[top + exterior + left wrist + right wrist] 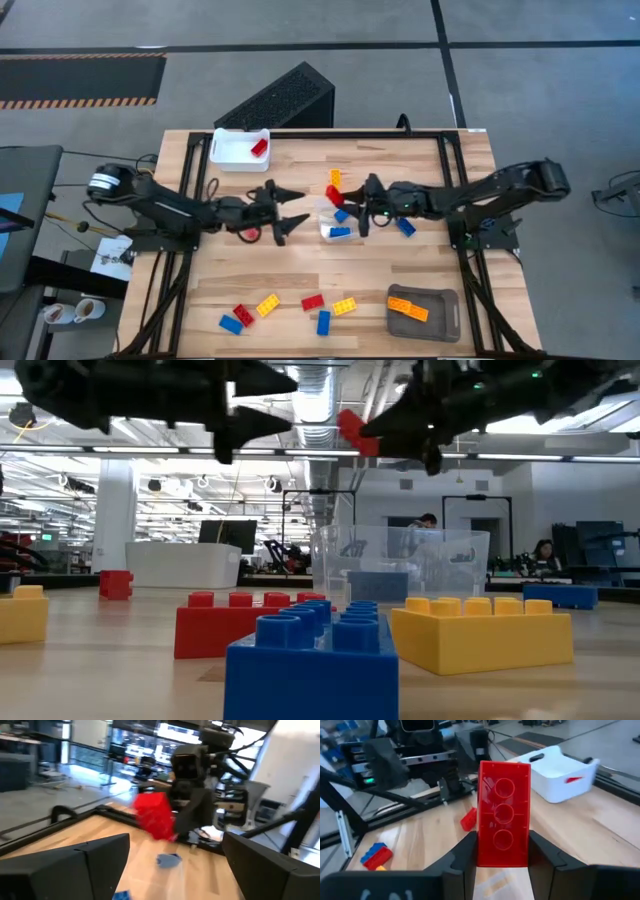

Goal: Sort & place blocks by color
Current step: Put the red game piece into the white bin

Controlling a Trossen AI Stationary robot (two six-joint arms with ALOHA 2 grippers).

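The left pincer (290, 212) hangs spread and empty, left of mid-desk. The right pincer (352, 205) is clamped on a red block (503, 821), held above the clear tray (335, 222). The white tray (238, 150) lies far-left, so the carry may clip the left arm. Loose blocks (290, 308) crowd the desk's (420, 170) near edge.

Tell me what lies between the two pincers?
High view: the clear tray between the open left pincer and the right pincer, shut on a red block.
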